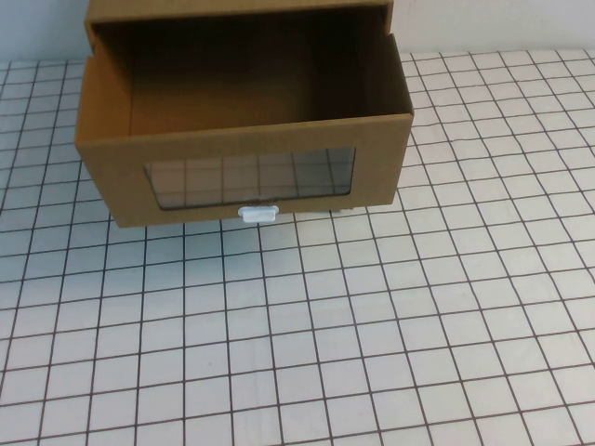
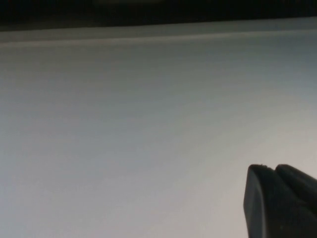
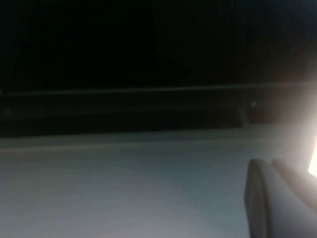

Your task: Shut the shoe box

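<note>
The shoe box (image 1: 244, 130) is a brown cardboard drawer-style box at the far middle-left of the table in the high view. Its drawer is pulled out toward me and is empty inside. The front has a clear window (image 1: 251, 177), with a small white pull tab (image 1: 258, 213) below it. Neither arm shows in the high view. My left gripper (image 2: 270, 171) shows only as a dark tip over a plain pale surface in the left wrist view. My right gripper (image 3: 267, 166) shows the same way in the right wrist view, with darkness beyond it. The box is in neither wrist view.
The table (image 1: 325, 334) is covered with a white cloth with a dark grid. The box's outer sleeve (image 1: 232, 9) stands at the far edge against a pale wall.
</note>
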`<state>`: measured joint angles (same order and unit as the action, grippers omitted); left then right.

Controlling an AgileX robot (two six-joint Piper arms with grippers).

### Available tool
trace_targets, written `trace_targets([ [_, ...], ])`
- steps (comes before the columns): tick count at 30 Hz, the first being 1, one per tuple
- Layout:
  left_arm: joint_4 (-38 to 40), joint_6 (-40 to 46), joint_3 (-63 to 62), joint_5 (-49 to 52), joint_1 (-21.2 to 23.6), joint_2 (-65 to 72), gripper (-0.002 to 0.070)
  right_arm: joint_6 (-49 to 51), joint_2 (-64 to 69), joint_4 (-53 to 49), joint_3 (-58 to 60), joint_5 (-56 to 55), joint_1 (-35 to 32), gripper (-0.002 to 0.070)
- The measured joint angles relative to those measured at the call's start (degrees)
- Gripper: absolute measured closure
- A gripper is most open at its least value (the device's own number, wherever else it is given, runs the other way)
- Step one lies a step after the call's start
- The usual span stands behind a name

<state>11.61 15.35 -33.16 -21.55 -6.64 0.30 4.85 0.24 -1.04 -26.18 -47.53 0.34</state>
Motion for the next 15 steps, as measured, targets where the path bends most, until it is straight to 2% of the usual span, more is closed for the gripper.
trace_targets([
  [4, -0.10, 0.02, -6.08, 5.16, 0.00, 3.75, 0.0679, 3.01, 3.47, 0.00, -5.84, 1.66, 0.27, 0.0689],
  [7, -0.10, 0.12, -9.81, 9.20, 0.00, 7.20, 0.0679, 5.55, 6.93, 1.04, -11.29, 8.89, 0.36, 0.0689],
  [15, -0.25, -0.04, -19.45, 24.24, 0.00, 16.90, 0.0679, 7.42, 21.10, 7.12, -31.13, 40.91, 0.36, 0.0689],
])
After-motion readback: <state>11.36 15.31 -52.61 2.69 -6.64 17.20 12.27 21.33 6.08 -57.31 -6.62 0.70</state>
